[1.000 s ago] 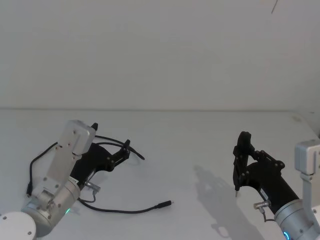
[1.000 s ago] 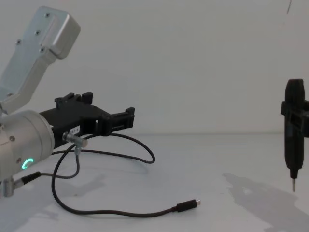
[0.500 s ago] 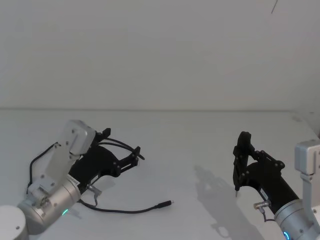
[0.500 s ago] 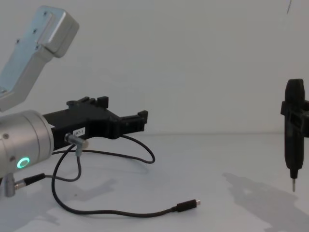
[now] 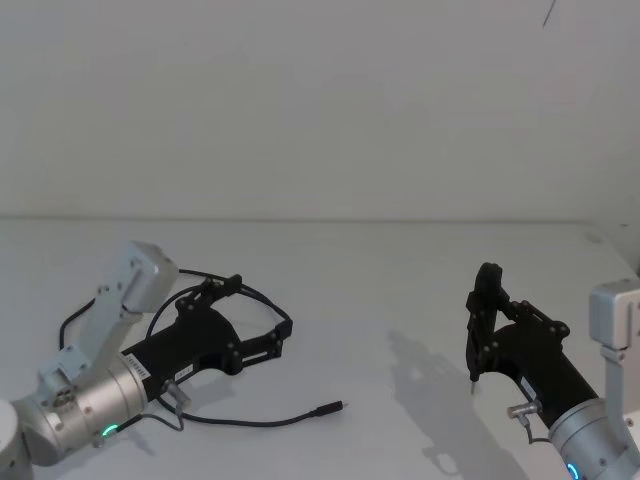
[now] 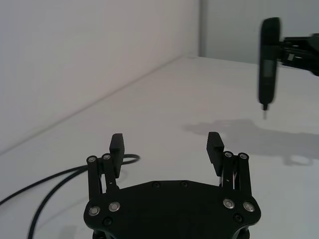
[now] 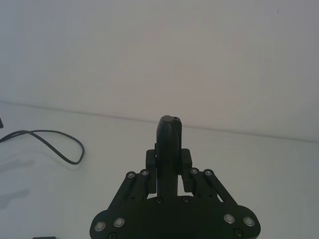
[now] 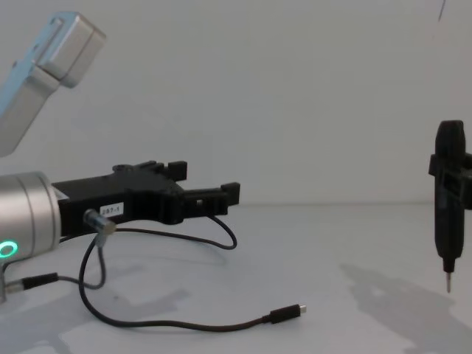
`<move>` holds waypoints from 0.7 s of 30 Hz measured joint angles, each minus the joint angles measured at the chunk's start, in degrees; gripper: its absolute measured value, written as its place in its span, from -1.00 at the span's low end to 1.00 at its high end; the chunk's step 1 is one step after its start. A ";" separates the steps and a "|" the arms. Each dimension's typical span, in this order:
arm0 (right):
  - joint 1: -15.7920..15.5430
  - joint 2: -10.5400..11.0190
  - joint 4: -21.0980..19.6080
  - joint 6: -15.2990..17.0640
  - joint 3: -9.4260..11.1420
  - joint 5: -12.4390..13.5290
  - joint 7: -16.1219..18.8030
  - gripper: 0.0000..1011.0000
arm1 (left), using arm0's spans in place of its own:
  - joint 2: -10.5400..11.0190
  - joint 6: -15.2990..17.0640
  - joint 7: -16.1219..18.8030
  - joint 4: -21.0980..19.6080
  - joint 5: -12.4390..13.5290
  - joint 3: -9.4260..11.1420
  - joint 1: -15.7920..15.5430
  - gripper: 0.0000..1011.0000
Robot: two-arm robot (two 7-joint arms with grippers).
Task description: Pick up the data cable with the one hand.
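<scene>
Data cable (image 8: 282, 314) lies looped beneath the open left pincer (image 6: 165, 141).

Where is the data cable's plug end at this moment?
The plug of the data cable lies flat on the white table, low and central in the head view, right of the open left gripper and nearer the robot, untouched.

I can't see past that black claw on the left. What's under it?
Under the left gripper, a loop of the cable lies on the table. Its open fingers hold nothing. In the head view, its body covers part of that loop.
</scene>
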 joint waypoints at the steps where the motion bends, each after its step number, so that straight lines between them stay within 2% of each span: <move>1: 0.00 0.00 0.00 0.00 0.00 0.00 0.00 -0.45 | 0.19 0.08 -1.03 0.11 -0.41 0.00 -0.11 0.98; 9: 0.00 0.00 0.00 0.00 0.00 0.00 0.00 -0.45 | 3.09 1.39 -10.17 2.36 -4.91 0.24 -1.89 0.98; 10: 0.00 0.00 0.00 0.00 0.00 0.00 0.00 -0.45 | 3.65 1.66 -12.23 2.87 -5.64 0.35 -2.27 0.98; 11: 0.00 0.00 0.00 0.00 0.00 0.00 0.00 -0.45 | 3.65 1.66 -12.23 2.87 -5.64 0.35 -2.27 0.98; 12: 0.00 0.00 0.00 0.00 0.00 0.00 0.00 -0.45 | 4.61 2.17 -15.23 3.86 -6.86 0.56 -2.96 0.98; 13: 0.00 0.00 0.00 0.00 0.00 0.00 0.00 -0.45 | 4.61 2.17 -15.23 3.86 -6.86 0.56 -2.96 0.98; 16: 0.00 0.00 0.00 0.00 0.00 0.00 0.00 -0.45 | 6.22 3.12 -19.91 5.69 -8.52 1.00 -4.24 0.98; 21: 0.00 0.00 0.00 0.00 0.00 0.00 0.00 -0.45 | 7.98 4.58 -25.01 7.86 -10.09 1.70 -5.68 0.98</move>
